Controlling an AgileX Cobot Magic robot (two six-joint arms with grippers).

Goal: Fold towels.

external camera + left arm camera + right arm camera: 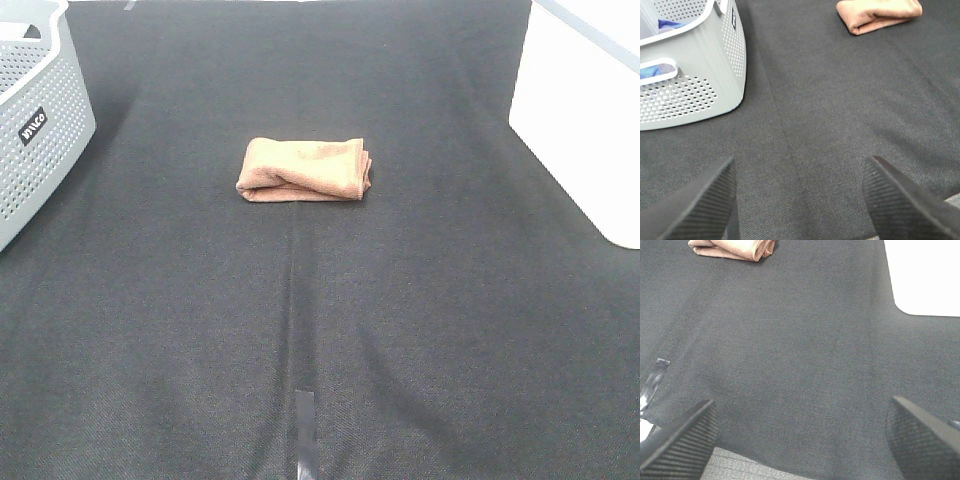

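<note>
- The brown terry towel (pixel 304 170), folded into a compact rectangular bundle, lies near the middle of the dark grey fabric-covered table (pixel 320 330), with its layered edges on the right side in the exterior high view.
- A light grey perforated plastic basket (pixel 35 120) stands at the table's far left, well apart from the towel; the left wrist view shows blue cloth (pixel 667 23) inside it.
- A white rounded-corner surface (pixel 590 110) sits at the far right.
- A strip of shiny grey tape (pixel 304 430) lies on the near table edge.
- The left gripper (pixel 797 200) is spread wide, grasping nothing, above bare cloth.
- The right gripper (pixel 805 440) is likewise spread wide and empty, well apart from the towel.
</note>
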